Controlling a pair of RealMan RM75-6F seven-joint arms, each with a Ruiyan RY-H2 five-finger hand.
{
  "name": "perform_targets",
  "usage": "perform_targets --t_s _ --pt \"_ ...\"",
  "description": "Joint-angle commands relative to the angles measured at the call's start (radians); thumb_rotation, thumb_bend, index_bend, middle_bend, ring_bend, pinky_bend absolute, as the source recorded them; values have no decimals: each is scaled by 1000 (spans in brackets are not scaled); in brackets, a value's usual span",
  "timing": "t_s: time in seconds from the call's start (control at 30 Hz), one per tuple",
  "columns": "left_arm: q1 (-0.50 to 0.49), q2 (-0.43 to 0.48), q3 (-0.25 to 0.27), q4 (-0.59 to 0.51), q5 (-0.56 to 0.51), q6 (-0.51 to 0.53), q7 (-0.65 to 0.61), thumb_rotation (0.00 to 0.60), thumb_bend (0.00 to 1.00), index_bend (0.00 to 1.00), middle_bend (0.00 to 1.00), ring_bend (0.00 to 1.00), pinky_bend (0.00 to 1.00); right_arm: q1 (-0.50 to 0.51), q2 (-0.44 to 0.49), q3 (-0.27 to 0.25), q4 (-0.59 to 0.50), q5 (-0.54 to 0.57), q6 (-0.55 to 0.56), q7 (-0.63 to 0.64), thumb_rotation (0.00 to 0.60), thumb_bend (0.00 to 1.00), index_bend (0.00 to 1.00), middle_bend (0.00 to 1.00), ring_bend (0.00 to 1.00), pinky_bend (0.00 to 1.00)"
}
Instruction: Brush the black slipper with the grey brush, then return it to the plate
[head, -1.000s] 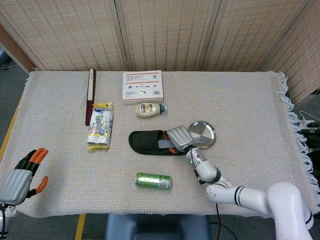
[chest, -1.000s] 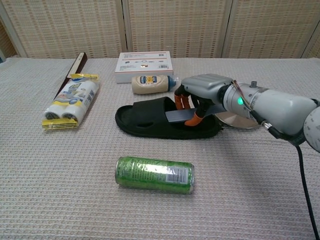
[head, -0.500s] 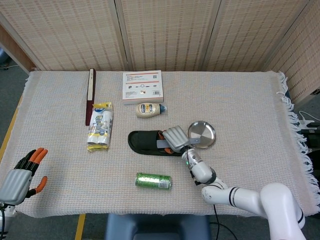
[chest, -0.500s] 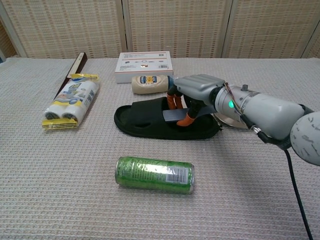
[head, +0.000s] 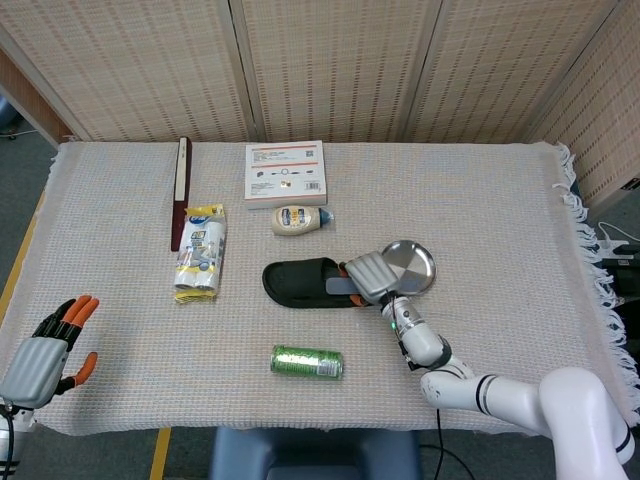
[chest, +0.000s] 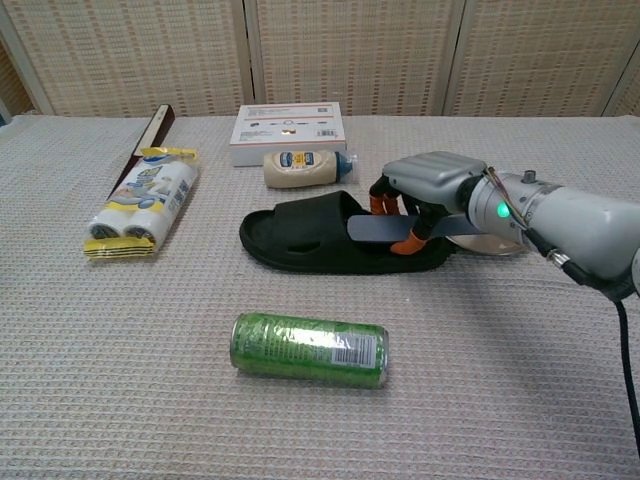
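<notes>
Slipper (head: 305, 284) lay lengthwise nine-to-three on the counter (head: 500, 210), beneath my right hand (head: 368, 276), which gripped the grey brush (chest: 385, 230), plate (head: 412, 266) at its two o'clock.

Black slipper (chest: 310, 240) lying flat, grey brush (chest: 385, 229) over its heel (held), silver plate (head: 412, 262) beside.

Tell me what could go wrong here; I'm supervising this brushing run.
The slipper lies loose on the cloth, so strokes by the right hand holding the brush may push it around. The plate sits right behind that hand and could get knocked.
</notes>
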Motion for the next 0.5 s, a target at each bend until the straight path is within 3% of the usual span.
perform_targets --t_s 0.03,0.3,0.5 --pt "0 1 0 1 0 1 -3 600 459 0 0 0 168 11 -23 16 5 -9 6 19 600 246 885 602 519 723" --pt "6 6 0 3 -2 10 -10 600 461 0 0 0 169 41 -81 34 61 -25 1 29 600 246 885 602 519 729" --pt "8 6 1 3 0 12 -9 600 461 0 0 0 168 30 -61 17 60 -13 -2 -2 600 246 885 602 519 729"
